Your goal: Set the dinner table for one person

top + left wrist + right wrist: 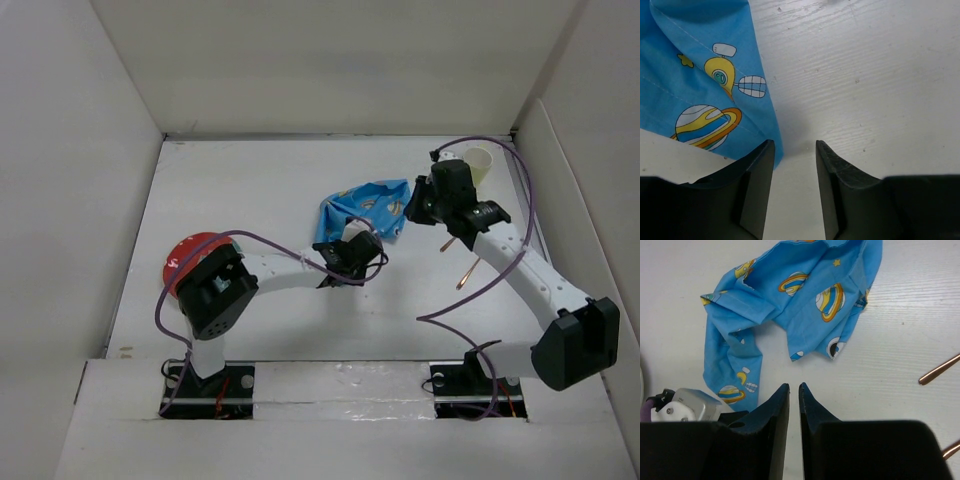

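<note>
Table [250, 190], flat, white and matte, is seen as the widest surface in view, and a faint wood-like grain is shown on it in both wrist views. It is enclosed on three sides by plain white walls [330, 70].

A blue cloth placemat [365, 205] is left crumpled near the middle of the table, with soft folds, a stitched hem and printed cartoon planets and spacecraft in yellow, orange and white. A red round dish [188, 252] with pale markings is set at the left and is largely covered by the left arm; what is in it cannot be told. A pale cup [479, 162] is stood upright in the far right corner; its inside cannot be made out. Two slim, copper-coloured utensils [467, 272] are laid on the table at the right, beside the right arm, and their ends are hidden.

The left pincer [795, 146] is held open just above the table, with bare table seen between its dark, wedge-shaped fingers; the placemat's hem is met at its left fingertip. The right pincer [794, 386] is held almost closed, with only a thin slit left between the fingers, and nothing is gripped. It is pointed at the table just beside the placemat's near edge.
</note>
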`<act>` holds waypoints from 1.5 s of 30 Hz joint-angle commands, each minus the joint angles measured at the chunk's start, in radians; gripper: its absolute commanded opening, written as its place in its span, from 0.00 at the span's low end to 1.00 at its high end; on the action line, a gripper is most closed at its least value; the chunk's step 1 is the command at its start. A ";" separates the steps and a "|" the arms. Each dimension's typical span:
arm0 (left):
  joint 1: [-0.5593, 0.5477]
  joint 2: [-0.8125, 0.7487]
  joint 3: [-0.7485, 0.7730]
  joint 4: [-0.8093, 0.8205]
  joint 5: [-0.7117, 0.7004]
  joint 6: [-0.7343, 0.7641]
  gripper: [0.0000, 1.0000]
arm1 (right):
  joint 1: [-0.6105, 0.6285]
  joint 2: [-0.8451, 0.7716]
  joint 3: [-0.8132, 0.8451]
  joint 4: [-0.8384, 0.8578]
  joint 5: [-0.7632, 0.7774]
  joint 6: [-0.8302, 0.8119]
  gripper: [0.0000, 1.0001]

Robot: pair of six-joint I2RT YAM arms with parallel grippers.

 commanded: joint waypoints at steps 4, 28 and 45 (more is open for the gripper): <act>0.005 0.021 0.051 -0.084 -0.056 -0.001 0.29 | -0.041 -0.028 -0.015 0.008 -0.046 -0.044 0.21; 0.112 -0.066 -0.082 -0.019 -0.108 0.048 0.00 | 0.037 0.276 0.150 -0.020 -0.004 -0.047 0.56; 0.189 -0.367 -0.182 0.019 -0.062 0.107 0.00 | 0.204 0.581 0.375 -0.172 0.323 -0.120 0.58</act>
